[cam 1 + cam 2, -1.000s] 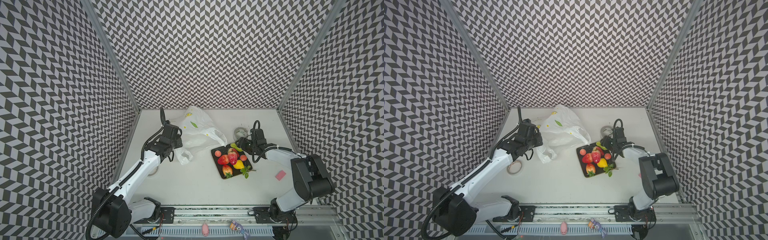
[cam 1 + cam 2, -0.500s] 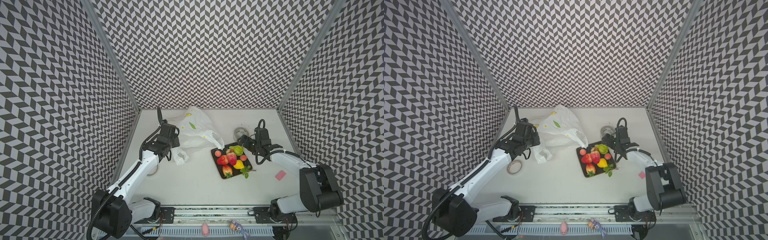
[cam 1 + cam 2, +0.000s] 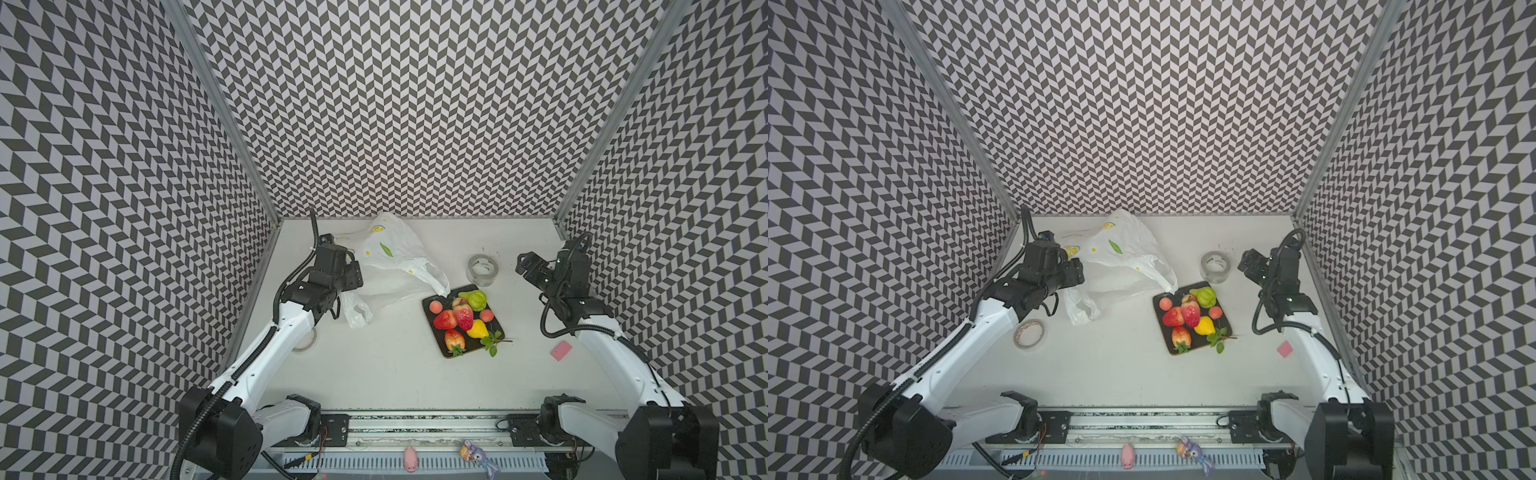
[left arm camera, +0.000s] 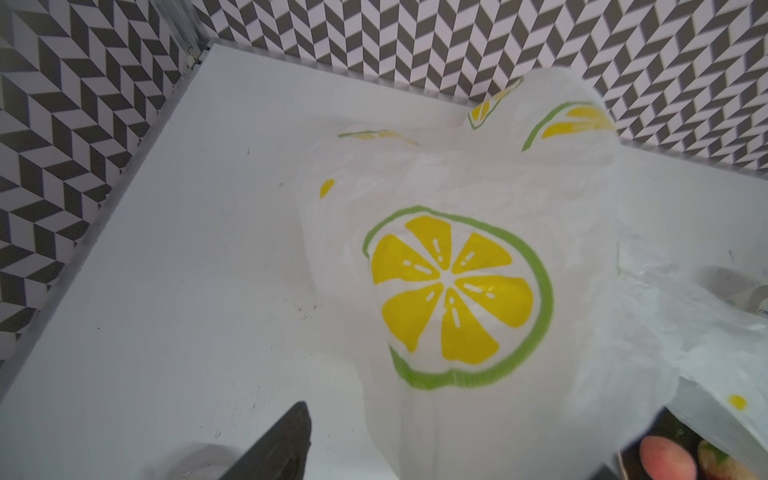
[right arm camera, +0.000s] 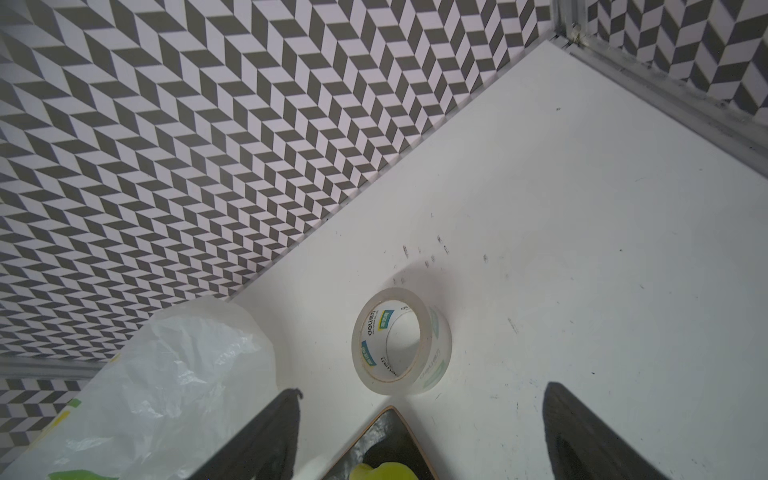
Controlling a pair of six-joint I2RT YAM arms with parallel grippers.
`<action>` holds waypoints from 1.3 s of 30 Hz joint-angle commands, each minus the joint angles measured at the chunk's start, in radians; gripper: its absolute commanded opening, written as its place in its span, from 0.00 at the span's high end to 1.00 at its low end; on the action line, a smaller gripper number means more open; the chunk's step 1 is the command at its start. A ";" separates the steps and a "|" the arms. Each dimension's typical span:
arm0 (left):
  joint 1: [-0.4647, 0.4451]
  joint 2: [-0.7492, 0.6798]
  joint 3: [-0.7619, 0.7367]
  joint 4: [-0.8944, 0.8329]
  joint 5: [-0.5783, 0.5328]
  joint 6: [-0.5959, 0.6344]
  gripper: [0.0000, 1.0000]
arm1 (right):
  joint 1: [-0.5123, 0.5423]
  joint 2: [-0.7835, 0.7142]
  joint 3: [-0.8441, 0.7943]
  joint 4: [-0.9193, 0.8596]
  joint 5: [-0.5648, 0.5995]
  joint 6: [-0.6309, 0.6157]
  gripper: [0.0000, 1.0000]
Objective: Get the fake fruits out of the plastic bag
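Gaping, empty: left pincer [image 3: 355,274] by plastic bag [image 3: 395,257], right pincer [image 3: 525,266] near tape roll [image 3: 483,269].

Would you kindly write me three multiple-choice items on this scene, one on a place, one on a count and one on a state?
1. Where does the green pear lie?
A. On the dark tray
B. Inside a bowl
C. Held up in the air

2. How many rolls of tape are on the table?
A. One
B. Two
C. Four

3. How does the right gripper stand?
A. Shut on a strawberry
B. Shut on nothing
C. Open and empty

Answers: 1 A, it rests in the tray's far corner; 2 B, a clear roll beside the tray and a flat roll on the table's left side; 3 C, its fingers stand wide apart with nothing between.
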 commanded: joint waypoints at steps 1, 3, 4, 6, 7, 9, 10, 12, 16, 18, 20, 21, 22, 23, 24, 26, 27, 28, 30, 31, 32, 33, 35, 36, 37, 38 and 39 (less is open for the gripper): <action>0.003 -0.078 0.069 -0.048 -0.008 0.008 0.07 | -0.023 -0.015 -0.031 0.064 0.056 -0.026 0.12; 0.004 -0.126 0.093 -0.094 -0.027 0.008 0.00 | -0.029 -0.013 -0.040 0.093 0.076 -0.037 0.11; 0.005 -0.151 0.109 -0.115 -0.045 0.008 0.00 | -0.031 -0.014 -0.050 0.120 0.092 -0.047 0.12; 0.011 -0.182 0.142 -0.147 -0.097 0.005 0.00 | -0.034 -0.013 -0.077 0.187 0.138 -0.080 0.12; 0.022 -0.189 0.158 -0.157 -0.130 0.001 0.00 | -0.036 -0.012 -0.099 0.236 0.164 -0.100 0.12; 0.064 -0.188 0.166 -0.144 -0.178 -0.012 0.00 | -0.041 -0.003 -0.150 0.350 0.224 -0.137 0.13; 0.091 -0.187 0.152 -0.117 -0.201 -0.025 0.00 | -0.042 0.007 -0.185 0.424 0.250 -0.160 0.13; 0.155 -0.189 0.086 -0.013 -0.244 -0.030 0.00 | -0.041 0.036 -0.242 0.548 0.293 -0.195 0.13; 0.251 -0.197 -0.178 0.341 -0.357 0.040 0.01 | -0.041 0.138 -0.296 0.691 0.268 -0.321 0.12; 0.276 -0.197 -0.323 0.558 -0.344 0.122 0.01 | -0.042 0.189 -0.319 0.755 0.268 -0.334 0.11; 0.294 -0.184 -0.453 0.760 -0.334 0.182 0.01 | -0.042 0.230 -0.350 0.855 0.249 -0.351 0.11; 0.301 -0.172 -0.501 0.848 -0.317 0.208 0.01 | -0.041 0.244 -0.365 0.908 0.236 -0.364 0.11; 0.313 -0.159 -0.548 0.944 -0.273 0.237 0.00 | -0.041 0.263 -0.384 0.973 0.220 -0.376 0.11; 0.325 -0.143 -0.581 1.010 -0.238 0.248 0.00 | -0.042 0.283 -0.400 1.034 0.201 -0.382 0.11; 0.335 -0.120 -0.610 1.080 -0.200 0.251 0.00 | -0.048 0.311 -0.420 1.108 0.159 -0.372 0.11; 0.347 -0.070 -0.661 1.210 -0.131 0.257 0.00 | -0.048 0.369 -0.443 1.223 0.095 -0.404 0.11; 0.349 -0.039 -0.686 1.290 -0.099 0.272 0.00 | -0.048 0.371 -0.451 1.251 0.043 -0.432 0.12; 0.348 -0.002 -0.713 1.379 -0.066 0.287 0.00 | -0.047 0.357 -0.458 1.242 -0.010 -0.454 0.12; 0.347 0.070 -0.752 1.497 -0.012 0.305 0.00 | -0.042 0.344 -0.481 1.265 -0.042 -0.475 0.11; 0.346 0.105 -0.765 1.541 0.013 0.312 0.00 | -0.041 0.352 -0.495 1.305 -0.069 -0.487 0.11; 0.345 0.133 -0.780 1.576 0.034 0.313 0.00 | -0.037 0.362 -0.498 1.316 -0.094 -0.505 0.10; 0.343 0.161 -0.797 1.625 0.059 0.317 0.00 | -0.016 0.382 -0.498 1.330 -0.074 -0.526 0.09; 0.331 0.209 -0.827 1.720 0.074 0.344 0.00 | 0.012 0.451 -0.533 1.485 -0.040 -0.544 0.02; 0.327 0.230 -0.841 1.777 0.090 0.360 0.00 | 0.013 0.467 -0.550 1.549 -0.037 -0.536 0.02; 0.326 0.259 -0.840 1.798 0.105 0.367 0.00 | 0.013 0.455 -0.543 1.509 -0.038 -0.538 0.01; 0.323 0.289 -0.846 1.831 0.115 0.371 0.00 | 0.013 0.446 -0.525 1.457 -0.039 -0.541 0.00; 0.318 0.348 -0.860 1.910 0.122 0.385 0.00 | 0.013 0.434 -0.510 1.403 -0.038 -0.539 0.00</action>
